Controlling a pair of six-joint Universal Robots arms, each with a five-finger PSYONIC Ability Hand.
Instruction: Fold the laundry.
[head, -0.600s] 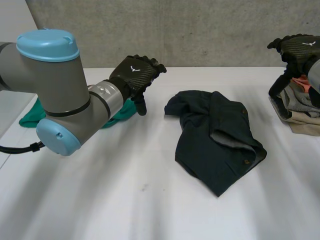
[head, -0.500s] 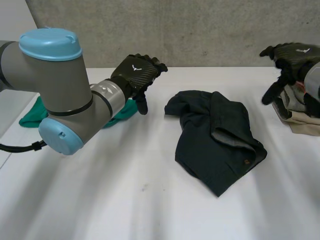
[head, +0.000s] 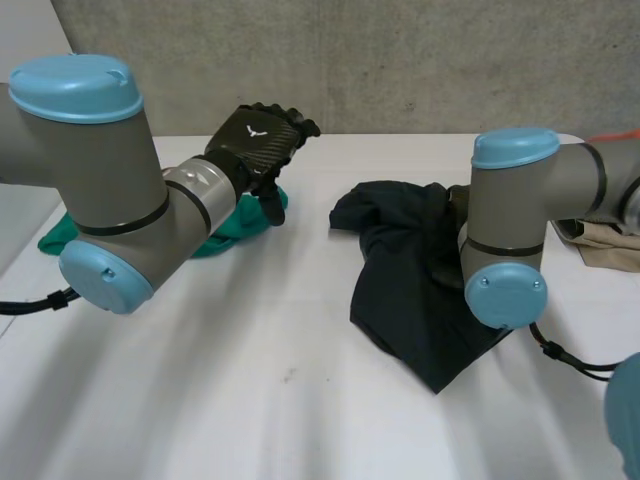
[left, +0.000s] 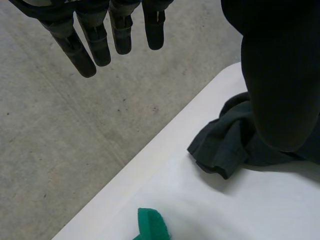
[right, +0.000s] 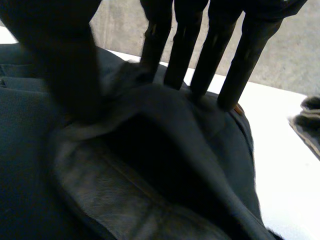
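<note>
right wrist view: right hand unclenched, straight fingertips touching the crumpled dark shirt; left hand relaxed, well apart.

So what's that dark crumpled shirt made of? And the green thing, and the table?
The dark crumpled garment looks like soft matt woven cloth: it bunches in folds, with a paler grey inside. The green cloth seems soft fabric too, lying limp; the fibre I cannot tell. The white table looks hard and smooth, perhaps laminate or painted board.

A white table stands against a bare grey concrete wall.
</note>
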